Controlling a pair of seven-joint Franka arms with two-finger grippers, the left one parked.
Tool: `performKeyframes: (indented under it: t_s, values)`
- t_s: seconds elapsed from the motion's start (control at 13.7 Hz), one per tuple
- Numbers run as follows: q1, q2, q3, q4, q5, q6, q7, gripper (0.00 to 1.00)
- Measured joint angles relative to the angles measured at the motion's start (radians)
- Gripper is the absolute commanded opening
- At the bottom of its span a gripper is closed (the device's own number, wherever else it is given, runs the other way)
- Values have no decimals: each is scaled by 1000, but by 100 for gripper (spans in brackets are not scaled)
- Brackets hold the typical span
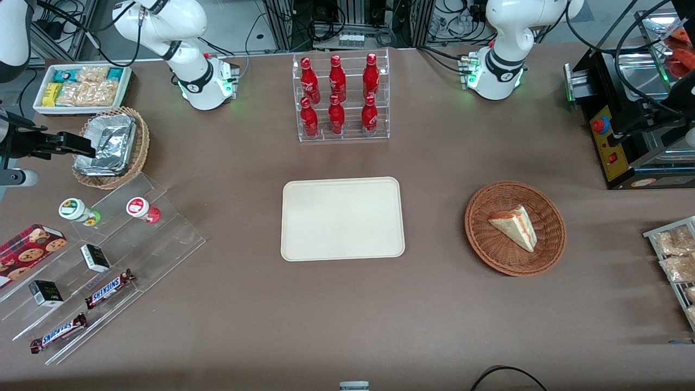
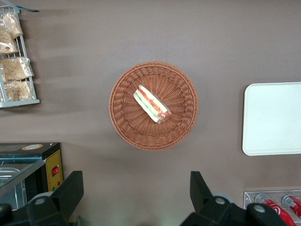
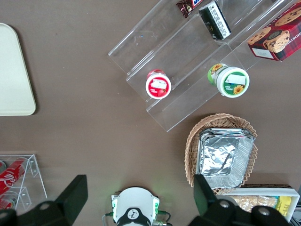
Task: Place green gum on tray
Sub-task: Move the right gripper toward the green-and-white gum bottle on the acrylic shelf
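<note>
The green gum [image 1: 76, 210], a small bottle with a white lid and green-yellow label, stands on the top step of a clear acrylic stand [image 1: 163, 239]; it also shows in the right wrist view [image 3: 230, 81]. A similar red gum bottle [image 1: 142, 208] stands beside it on the next step down. The cream tray [image 1: 342, 217] lies flat and bare at the table's middle, its corner in the right wrist view [image 3: 11, 70]. My gripper [image 3: 138, 197] is open and empty. It hangs high over the working arm's end of the table [image 1: 81, 145], above the foil basket, farther from the front camera than the gum.
A foil tray in a wicker basket [image 1: 111, 146] and a white snack bin [image 1: 81, 89] lie near the gripper. Snickers bars [image 1: 108, 289], small black boxes and a cookie box [image 1: 30, 250] sit on the stand. A cola bottle rack [image 1: 341, 98] and a sandwich basket [image 1: 515, 228] flank the tray.
</note>
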Motion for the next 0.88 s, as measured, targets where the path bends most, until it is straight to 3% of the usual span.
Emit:
performKeyframes:
  t_s: [0.51, 0.88]
  values:
    - [2, 2, 2, -32, 1, 87, -12, 100]
    - [-38, -40, -29, -210, 1, 284, -227, 100]
